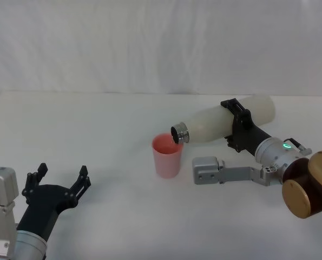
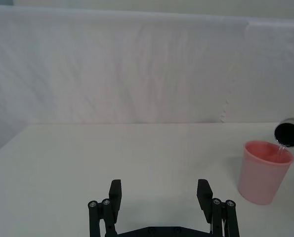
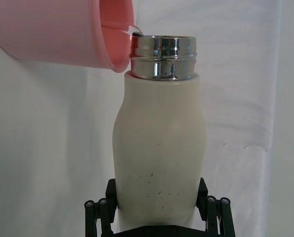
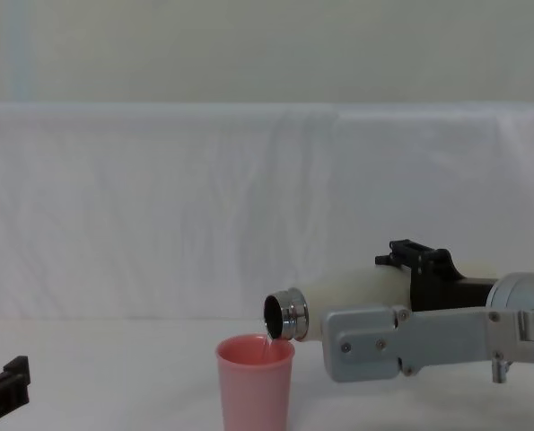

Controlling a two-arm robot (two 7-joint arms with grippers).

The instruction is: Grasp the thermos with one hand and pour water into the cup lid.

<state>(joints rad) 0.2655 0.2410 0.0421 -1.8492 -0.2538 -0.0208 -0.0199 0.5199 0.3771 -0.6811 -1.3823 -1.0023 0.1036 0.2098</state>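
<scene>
My right gripper (image 1: pixel 235 123) is shut on the cream-white thermos (image 1: pixel 225 121), which is tipped nearly flat with its steel neck (image 1: pixel 180 132) over the rim of the pink cup lid (image 1: pixel 167 155). A thin stream of water runs from the neck into the cup lid (image 2: pixel 263 171). In the right wrist view the thermos (image 3: pixel 159 153) sits between the black fingers (image 3: pixel 98 212), its neck touching the cup lid (image 3: pixel 63 32). The chest view shows the thermos (image 4: pixel 356 292) above the cup lid (image 4: pixel 255 382). My left gripper (image 1: pixel 60 182) rests open at the near left, away from both.
The white table (image 1: pixel 96 124) is backed by a white cloth wall (image 1: pixel 150 43). The right arm's grey link (image 1: pixel 209 170) lies low just right of the cup lid. Open tabletop lies between the left gripper (image 2: pixel 160 195) and the cup lid.
</scene>
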